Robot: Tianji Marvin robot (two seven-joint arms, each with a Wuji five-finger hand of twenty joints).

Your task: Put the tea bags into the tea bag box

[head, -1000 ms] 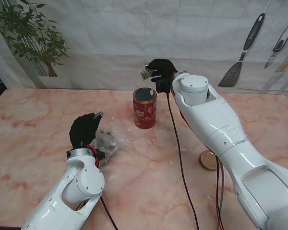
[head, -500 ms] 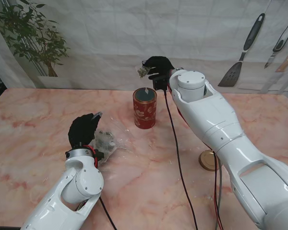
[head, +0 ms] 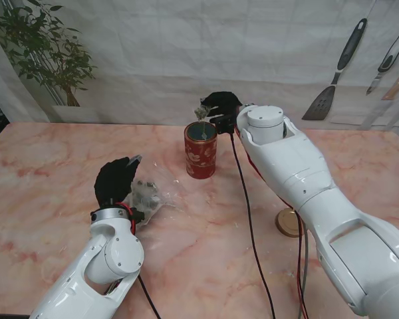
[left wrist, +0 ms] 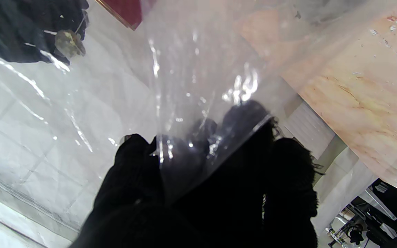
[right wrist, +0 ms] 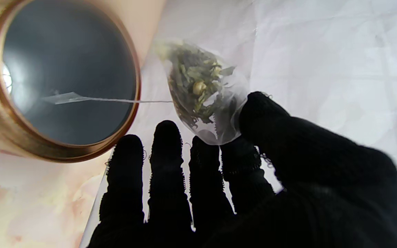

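Pinching a tea bag [right wrist: 203, 93] between thumb and forefinger, the right hand [head: 221, 106] hangs at upper centre of the stand view, just past the rim of the red tea bag box [head: 201, 149] — the bag sits beside the opening, not inside it. From the right wrist, its string [right wrist: 115, 100] runs across the gold rim and its paper tag [right wrist: 60, 98] shows over the dark interior of the box. Left of centre, nearer the lower edge, the left hand [head: 116, 181] is closed on a clear plastic bag [head: 149, 195] lying on the pink marble table [head: 40, 179]; the left wrist view shows the film draped over the black fingers [left wrist: 133, 165]. A round lid [head: 287, 222] lies at right, well apart from the box.
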